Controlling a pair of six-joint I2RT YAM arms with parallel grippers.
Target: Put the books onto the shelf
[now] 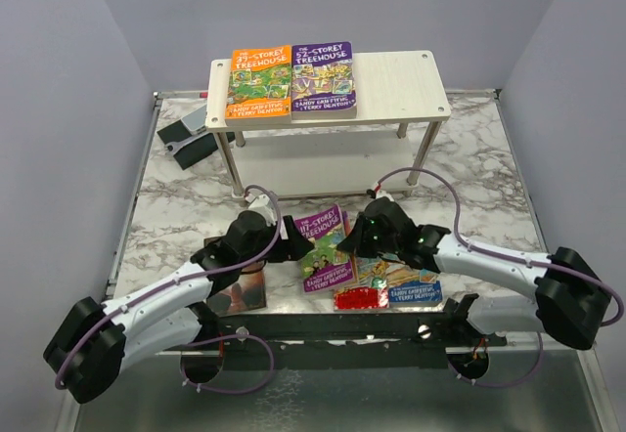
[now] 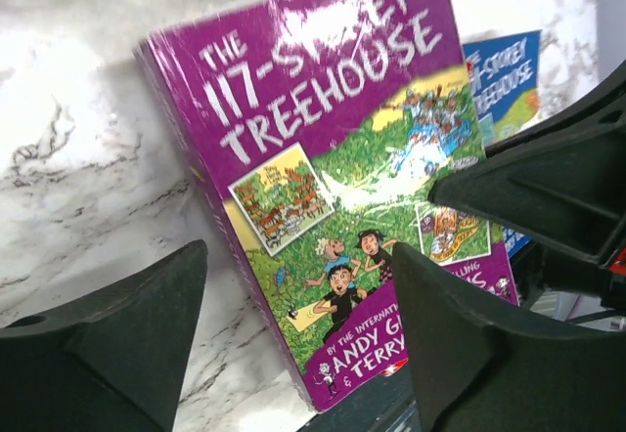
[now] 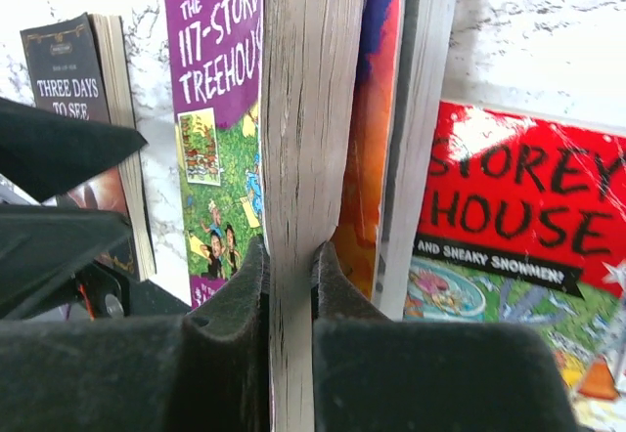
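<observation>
Clamping the purple book (image 2: 323, 139) by its page edge alone, the right gripper (image 3: 290, 276) risked dropping it, the left gripper (image 2: 298, 256) standing spread apart

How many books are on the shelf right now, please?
2: an orange book at the top board's left end, a purple book beside it. Others could hide beneath that board.

The near purple book (image 2: 333, 188) reads "THE 117-STOREY TREEHOUSE"; the dark book (image 3: 83, 129), "THREE DAYS TO SEE"; the red book (image 3: 528, 256), "AND SNEAKY SNOWMEN!"; the far purple book (image 1: 323, 80), "52-STOREY TREEHOUSE"; the blue book (image 2: 504, 80), "-STOREY TREEHOUSE".
</observation>
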